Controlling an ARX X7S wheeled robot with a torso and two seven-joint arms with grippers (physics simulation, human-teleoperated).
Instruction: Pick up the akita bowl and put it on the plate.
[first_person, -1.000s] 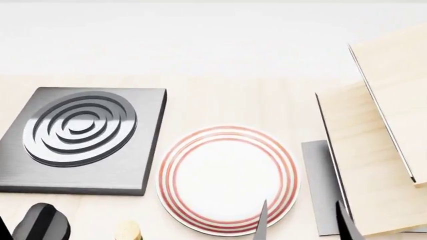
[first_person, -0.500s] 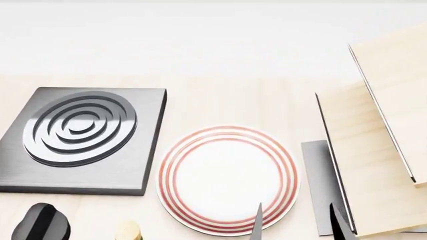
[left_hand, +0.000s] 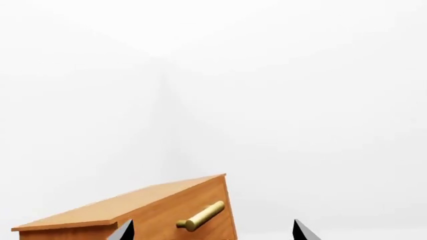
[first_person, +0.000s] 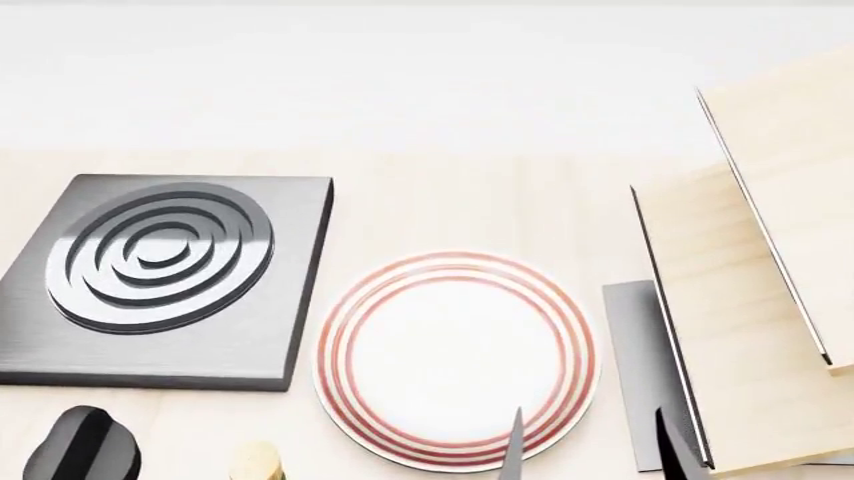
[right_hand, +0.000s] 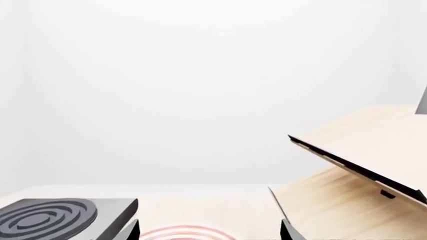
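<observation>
The plate (first_person: 454, 360), white with red rings round its rim, lies flat on the pale wooden table in the middle of the head view; a sliver of it (right_hand: 187, 233) shows in the right wrist view. The akita bowl is out of view in every frame. My right gripper (first_person: 594, 455) is open, its two dark fingertips wide apart over the plate's near right edge, with nothing between them (right_hand: 210, 234). My left gripper (left_hand: 213, 234) is open and empty, facing a wooden cabinet (left_hand: 147, 212) with a brass handle (left_hand: 200, 216).
A grey square burner (first_person: 167, 280) with concentric rings lies left of the plate. Slanted pale wooden panels (first_person: 747, 300) rise at the right over a grey mat (first_person: 634, 370). A dark knob and a yellowish knob (first_person: 254, 462) show at the bottom left.
The right gripper's fingertips have slid slightly left and lower in the head view. The dark knob at the bottom left has not moved. Plate and burner have not moved.
</observation>
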